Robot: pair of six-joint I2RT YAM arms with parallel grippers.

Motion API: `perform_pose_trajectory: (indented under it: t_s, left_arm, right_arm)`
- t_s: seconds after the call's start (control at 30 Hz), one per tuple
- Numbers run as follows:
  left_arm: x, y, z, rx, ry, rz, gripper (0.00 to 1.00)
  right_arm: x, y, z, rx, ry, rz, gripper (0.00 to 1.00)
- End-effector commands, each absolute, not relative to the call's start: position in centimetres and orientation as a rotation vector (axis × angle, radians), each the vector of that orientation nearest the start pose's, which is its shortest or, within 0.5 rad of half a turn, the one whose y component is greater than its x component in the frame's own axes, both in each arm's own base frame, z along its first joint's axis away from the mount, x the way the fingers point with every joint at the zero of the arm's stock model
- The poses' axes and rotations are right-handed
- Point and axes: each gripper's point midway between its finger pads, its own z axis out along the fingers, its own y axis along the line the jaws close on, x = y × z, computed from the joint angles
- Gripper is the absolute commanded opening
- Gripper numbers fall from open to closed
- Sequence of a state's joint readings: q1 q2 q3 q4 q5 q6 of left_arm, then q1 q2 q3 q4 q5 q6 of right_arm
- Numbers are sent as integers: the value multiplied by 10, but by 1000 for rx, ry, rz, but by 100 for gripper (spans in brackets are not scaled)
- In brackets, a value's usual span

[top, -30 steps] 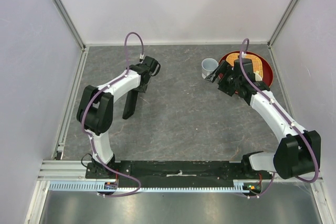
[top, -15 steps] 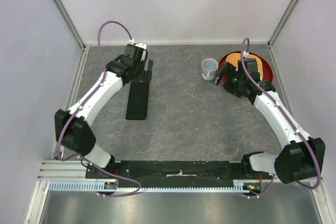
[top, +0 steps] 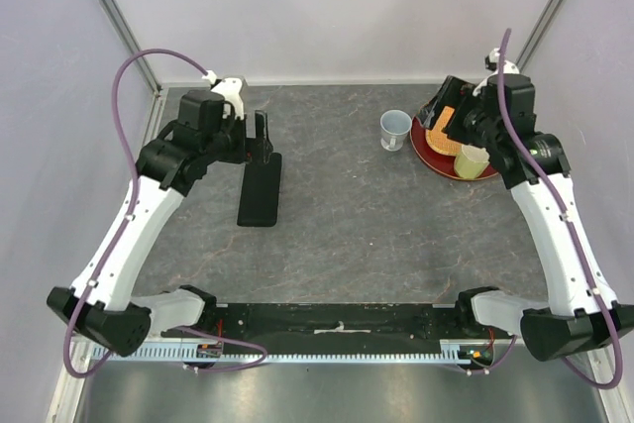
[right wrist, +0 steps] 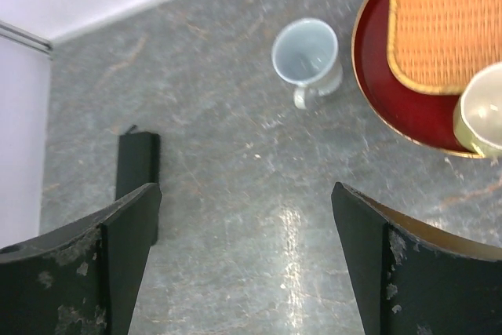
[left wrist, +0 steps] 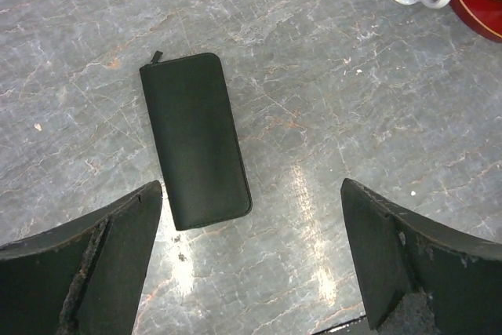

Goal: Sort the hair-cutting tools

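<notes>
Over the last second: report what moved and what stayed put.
The left gripper opened wide and rose, leaving the flat black rectangular case lying flat and uncovered. The right gripper, open, pulled back rightward, away from the small white mug, uncovering a pale cup on the round red tray. The mug and tray stayed where they were.

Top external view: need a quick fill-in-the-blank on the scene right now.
1. The flat case on the table is ____ in colour.
2. The woven mat lies on the ____ tray.
3. The left gripper and right gripper both stand ____.
4. In the top view, the pale mug stands ____ of the tray.
Missing: black; red; open; left.
</notes>
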State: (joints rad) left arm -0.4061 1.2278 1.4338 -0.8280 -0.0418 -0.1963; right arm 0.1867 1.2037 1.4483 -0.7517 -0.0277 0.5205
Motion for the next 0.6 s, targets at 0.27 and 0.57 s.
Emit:
perform_pose_trajectory:
  t_s: [0.27,0.57]
  left_arm:
    - [256,-115,358,212,2071,-349,100]
    - [251,-111,373,227,2030,-338,100]
  right_arm:
    - [305,87,415,286,1889,529,98]
    - [303,89,436,310,1836,573,98]
